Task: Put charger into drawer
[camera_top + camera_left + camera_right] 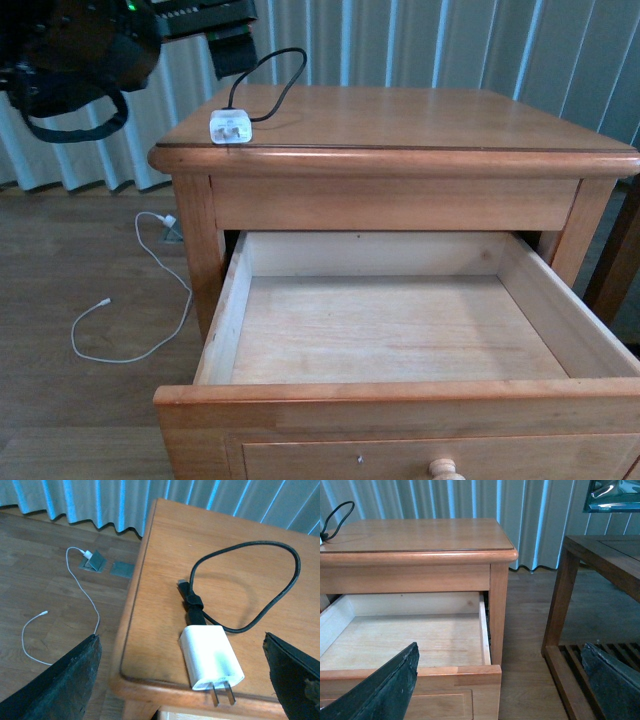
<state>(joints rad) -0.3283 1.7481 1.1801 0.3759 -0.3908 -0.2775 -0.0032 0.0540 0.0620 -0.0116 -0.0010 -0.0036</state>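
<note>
The charger [229, 127], a small white plug block [210, 657] with a black looping cable [250, 585], lies on the nightstand top near its front left corner. My left gripper [185, 680] hangs open above it, the block between and below its dark fingers [60, 685]. The drawer [400, 330] is pulled wide open, its bare-wood inside empty, its pale knob [446, 469] at the front. My right gripper [505, 680] is open beside the drawer's right front corner [485, 672], nothing between its fingers. In the front view only the left arm's dark body [70, 50] shows.
A thin white cable [140, 300] lies on the wooden floor left of the nightstand [400, 140], by a floor socket [95, 561]. A dark wooden side table [600, 580] stands to the right. Striped curtains hang behind.
</note>
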